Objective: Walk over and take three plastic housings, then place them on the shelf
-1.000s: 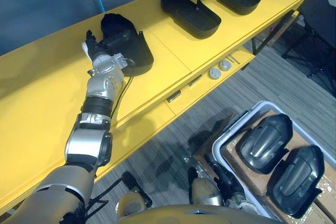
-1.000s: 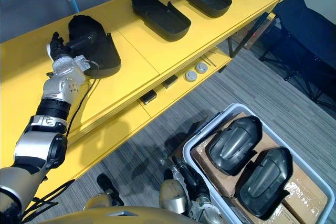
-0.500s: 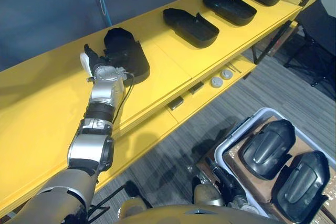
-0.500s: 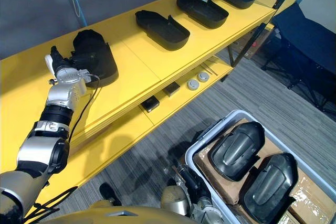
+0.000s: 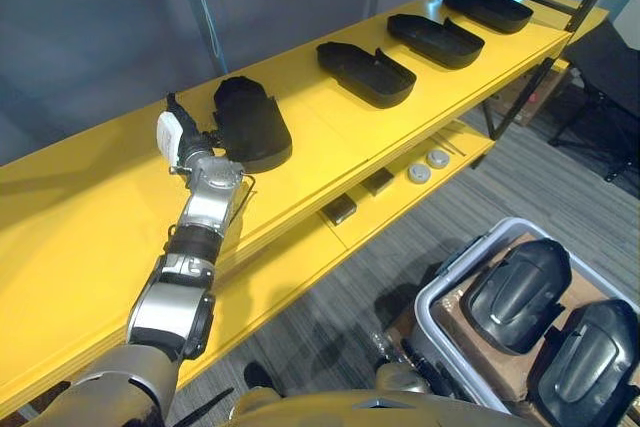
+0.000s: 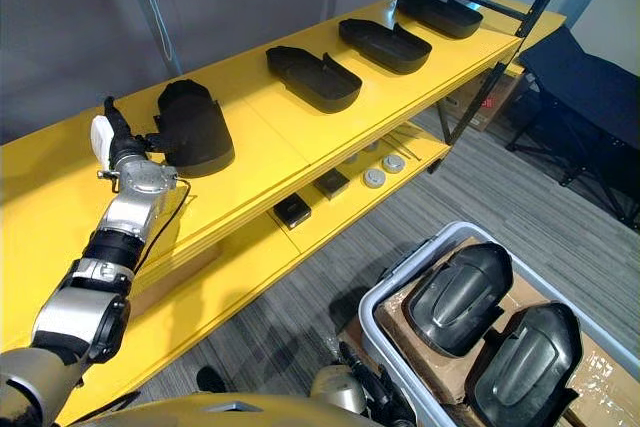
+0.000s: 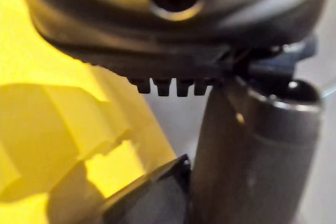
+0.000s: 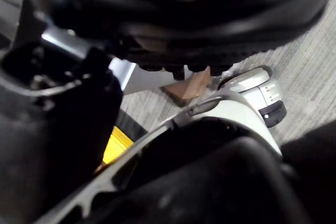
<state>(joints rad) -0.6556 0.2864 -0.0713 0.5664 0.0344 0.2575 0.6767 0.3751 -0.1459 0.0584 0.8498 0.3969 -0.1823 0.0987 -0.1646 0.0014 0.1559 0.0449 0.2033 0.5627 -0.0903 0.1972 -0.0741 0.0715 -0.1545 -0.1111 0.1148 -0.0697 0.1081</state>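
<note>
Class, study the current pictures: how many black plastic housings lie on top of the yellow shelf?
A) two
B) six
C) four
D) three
C: one housing lies by the left robot hand, and three more housings line the yellow shelf beyond it.

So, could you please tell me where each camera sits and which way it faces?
Left eye view: head, looking down on long yellow shelf; left hand by nearest black plastic housing.
Right eye view: head, same scene; both share grey plastic bin.
Left wrist view: along left hand, toward shelf and housing.
Right wrist view: along right hand, toward bin rim, carpet.
</note>
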